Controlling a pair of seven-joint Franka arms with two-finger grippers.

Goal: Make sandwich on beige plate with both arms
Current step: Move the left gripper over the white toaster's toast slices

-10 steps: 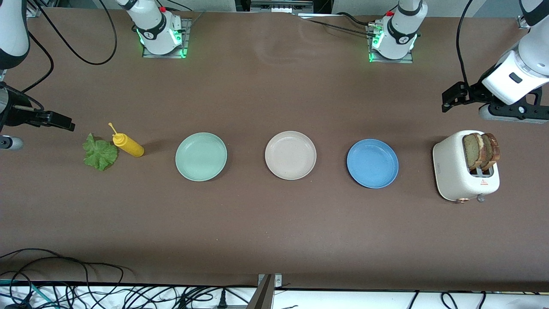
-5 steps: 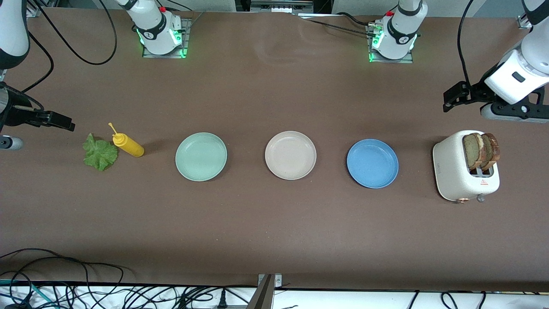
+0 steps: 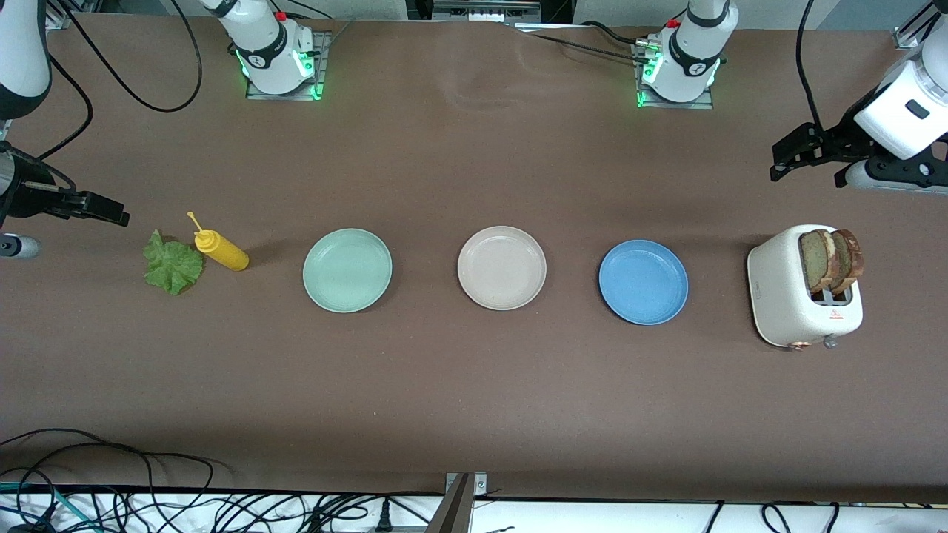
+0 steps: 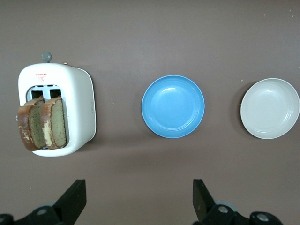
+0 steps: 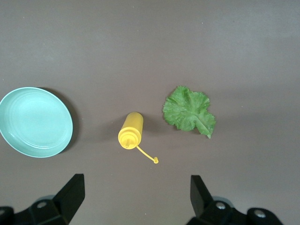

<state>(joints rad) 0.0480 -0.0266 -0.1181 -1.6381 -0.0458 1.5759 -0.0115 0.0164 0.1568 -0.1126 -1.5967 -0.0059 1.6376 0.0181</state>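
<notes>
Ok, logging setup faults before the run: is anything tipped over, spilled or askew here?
No, the yellow squeeze bottle stands upright beside the lettuce leaf, nothing spilled. Both bread slices stand in the toaster; the beige plate sits flat.

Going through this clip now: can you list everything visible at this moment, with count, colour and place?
bread slices: two, tan with dark crust, upright in the toaster slots
toaster: one, cream, at the left arm's end of the table
blue plate: one, beside the toaster
beige plate: one, bare, mid-table
mint-green plate: one, beside the beige plate
squeeze bottle: one, yellow, standing upright
lettuce leaf: one, green, beside the bottle
cables: several, black, at the table edge nearest the camera
left gripper: black, fingers open, over bare table above the toaster
right gripper: black, fingers open, over bare table by the lettuce
</notes>
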